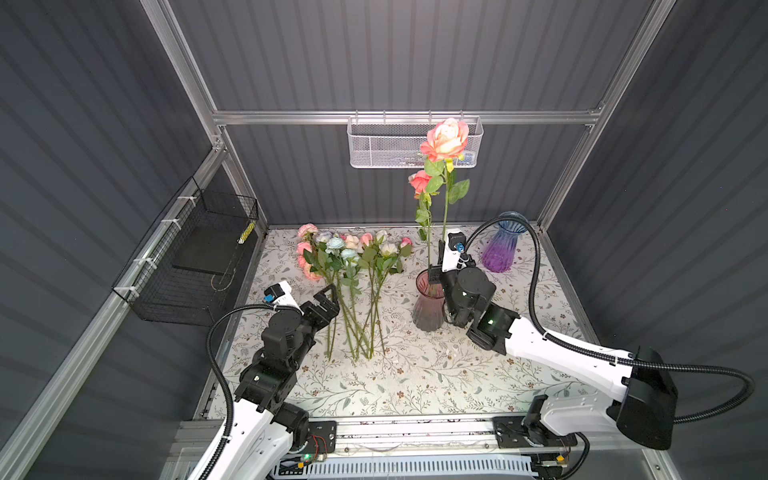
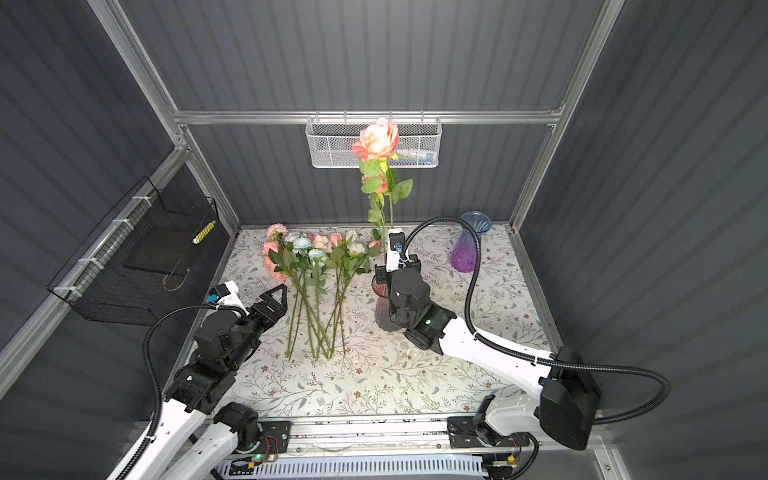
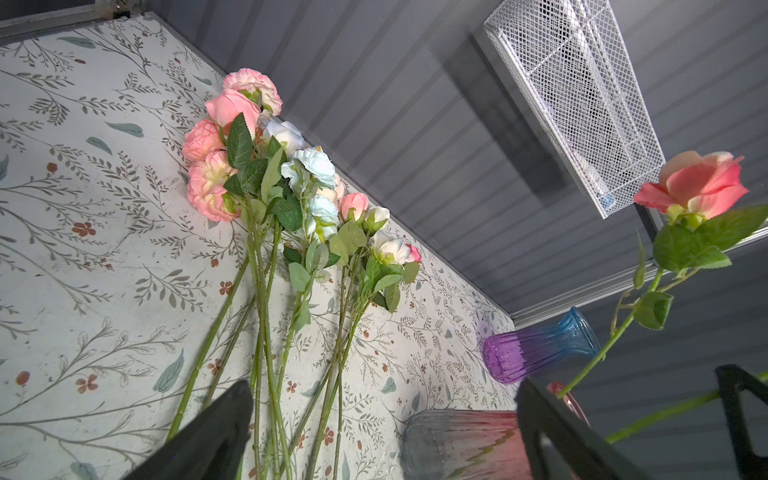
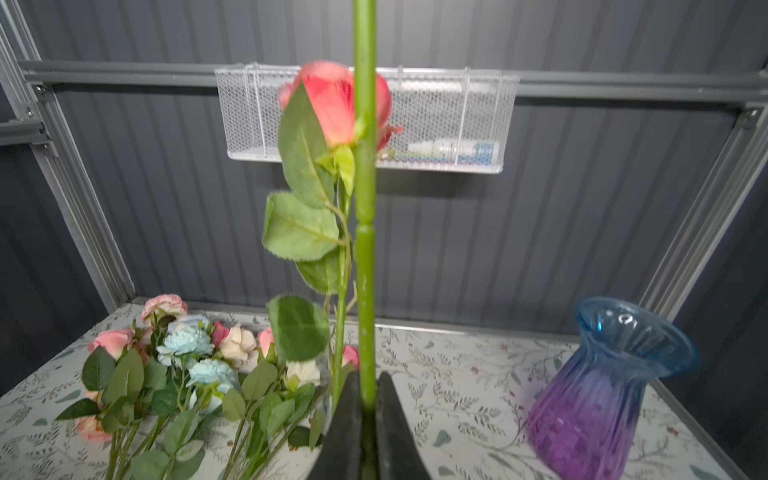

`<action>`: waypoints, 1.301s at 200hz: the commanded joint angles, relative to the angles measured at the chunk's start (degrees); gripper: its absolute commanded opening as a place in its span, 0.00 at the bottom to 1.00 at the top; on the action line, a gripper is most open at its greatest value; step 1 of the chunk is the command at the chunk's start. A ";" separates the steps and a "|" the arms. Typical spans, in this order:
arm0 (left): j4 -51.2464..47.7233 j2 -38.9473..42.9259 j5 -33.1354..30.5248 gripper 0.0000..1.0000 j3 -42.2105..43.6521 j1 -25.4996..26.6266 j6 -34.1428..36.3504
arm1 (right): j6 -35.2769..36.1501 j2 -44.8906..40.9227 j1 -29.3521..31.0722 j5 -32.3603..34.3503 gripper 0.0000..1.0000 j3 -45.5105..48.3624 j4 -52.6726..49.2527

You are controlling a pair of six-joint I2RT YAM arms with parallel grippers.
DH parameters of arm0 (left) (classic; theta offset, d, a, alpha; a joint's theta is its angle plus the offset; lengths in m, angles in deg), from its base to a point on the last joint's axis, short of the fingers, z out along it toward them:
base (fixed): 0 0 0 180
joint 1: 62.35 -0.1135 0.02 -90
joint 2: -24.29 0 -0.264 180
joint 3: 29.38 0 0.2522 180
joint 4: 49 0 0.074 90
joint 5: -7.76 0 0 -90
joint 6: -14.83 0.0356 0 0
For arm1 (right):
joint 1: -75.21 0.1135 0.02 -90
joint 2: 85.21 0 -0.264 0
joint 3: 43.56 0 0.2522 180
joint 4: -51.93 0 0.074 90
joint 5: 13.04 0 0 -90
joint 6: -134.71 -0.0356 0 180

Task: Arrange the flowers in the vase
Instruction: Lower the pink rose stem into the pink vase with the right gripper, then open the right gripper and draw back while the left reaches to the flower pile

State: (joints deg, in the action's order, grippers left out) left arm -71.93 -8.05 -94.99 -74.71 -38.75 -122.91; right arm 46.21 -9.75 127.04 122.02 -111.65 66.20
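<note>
The right gripper [image 4: 368, 376] has its jaws pinched on the thick green stem of a tall coral rose [image 1: 446, 139], low on the stem and right at the rim of the pinkish glass vase [image 1: 428, 311]. That rose stands upright, its long axis vertical and its bloom at the top; its lower end is hidden behind the gripper, so whether it sits inside the vase cannot be told. A shorter coral rose [image 1: 419, 182] stands just beside it with its stem down in the same vase, tilted slightly to the left in both top views. The other flowers [image 1: 353, 257] lie flat on the floral table [image 1: 415, 374] to the left of the vase, their stems running front to back, the pink, cream and pale blue blooms toward the back wall and the cut ends crossing near the front. The left gripper [image 1: 327, 292] hangs just beside those stems with its jaws spread wide and nothing between them. A purple and blue vase [image 1: 500, 247] stands upright at the back right, well apart.
</note>
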 commanded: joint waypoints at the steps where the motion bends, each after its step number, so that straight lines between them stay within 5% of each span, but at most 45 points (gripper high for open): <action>1: 1.67 0.48 0.91 0.99 1.75 0.22 -1.11 | -7.70 -1.32 -0.11 1.00 0.12 1.12 -4.85; 95: 4.34 -3.46 3.56 1.00 1.60 0.22 -1.52 | -14.14 -4.97 0.37 -1.33 0.20 6.25 -10.92; 164: 5.73 -4.88 4.22 0.99 2.10 0.22 -1.97 | -14.95 -9.84 1.56 -2.63 0.46 6.08 -15.13; 260: 4.24 -13.42 4.25 0.93 -0.67 0.22 0.91 | -19.34 -25.25 4.15 -0.77 0.52 10.33 -24.36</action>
State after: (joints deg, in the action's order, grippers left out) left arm -66.14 -17.97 -91.19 -72.90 -38.75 -124.27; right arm 29.71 -30.52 131.00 119.07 -104.02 46.44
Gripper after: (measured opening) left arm 0.954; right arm 0.514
